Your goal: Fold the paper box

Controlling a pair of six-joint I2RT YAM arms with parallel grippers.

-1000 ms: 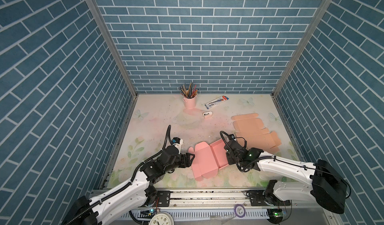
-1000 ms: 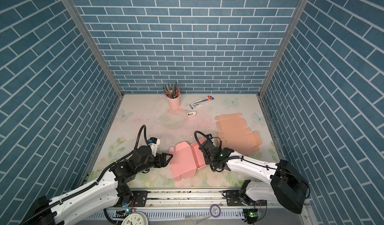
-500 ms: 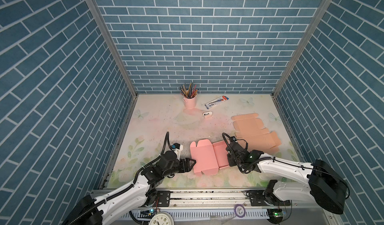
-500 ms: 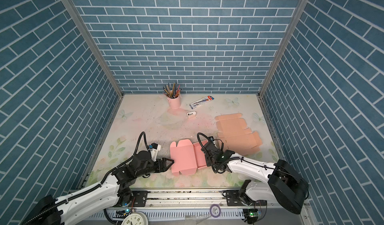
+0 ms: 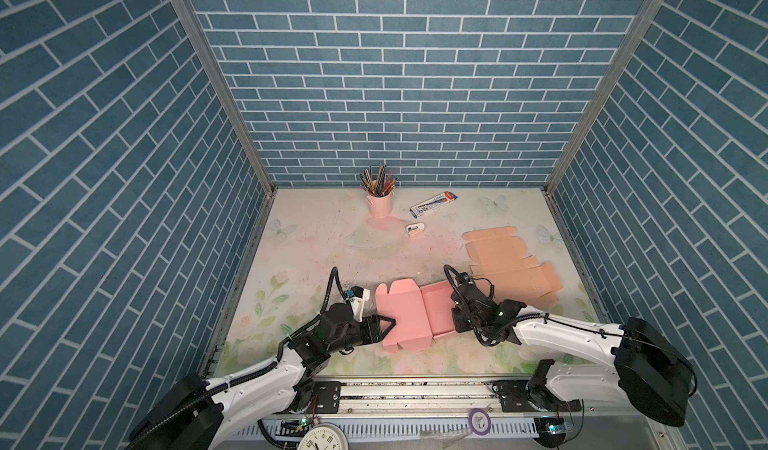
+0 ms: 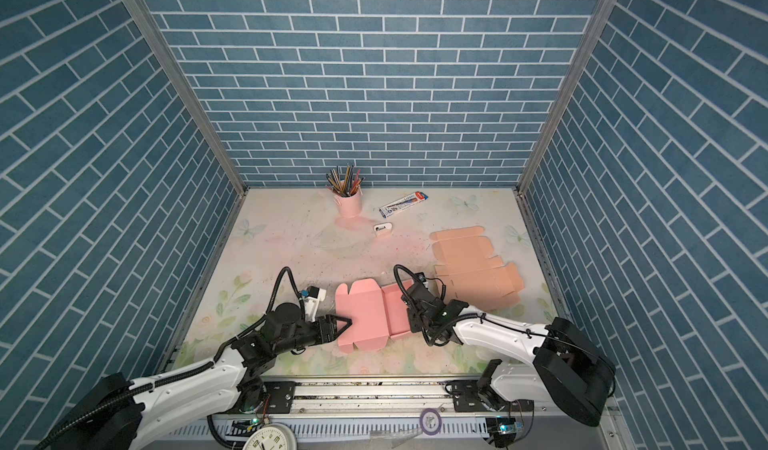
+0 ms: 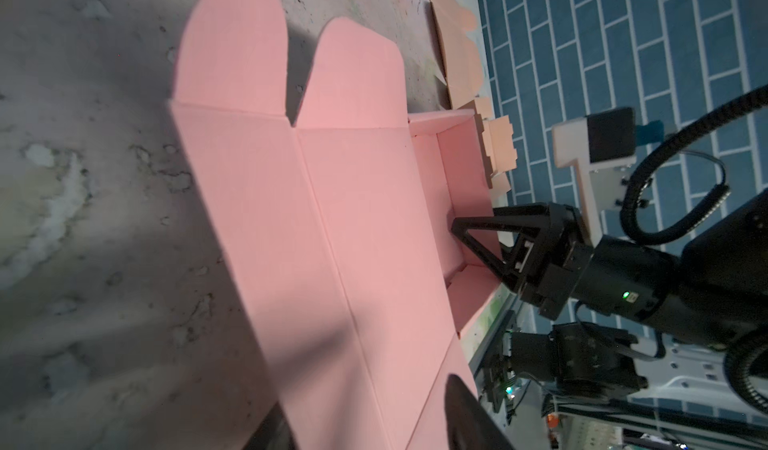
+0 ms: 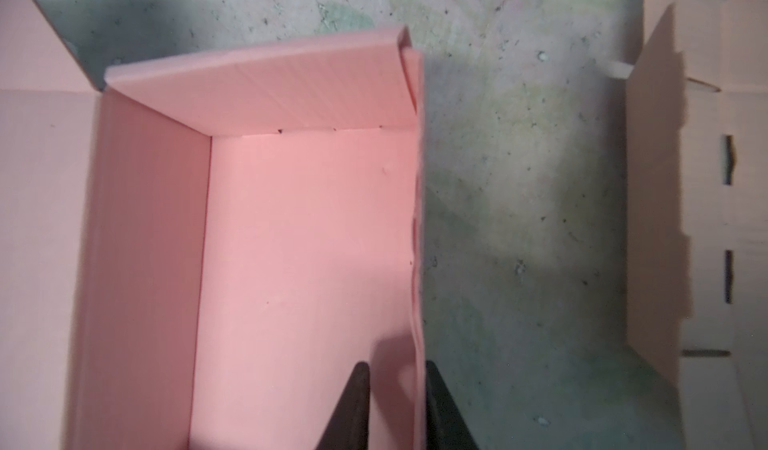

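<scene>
Pink paper box sits near the middle of the tabletop's front edge, long axis roughly along that edge. Flat lid on the left, walled tray on the right, 2 rounded flaps pointing back. It's matte, finely ribbed card. Left end effector is spread apart at the lid's edge. Right end effector straddles the tray's right wall, can't tell if it's actually clamped.

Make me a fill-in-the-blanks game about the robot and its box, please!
1. The paper box between the arms is coloured ___.
2. The cup by the back wall holds ___.
3. The right gripper has one finger inside the box wall and one ___.
4. In both top views the flat peach cardboard lies nearer the ___ arm.
Missing words: pink; pencils; outside; right.
</scene>
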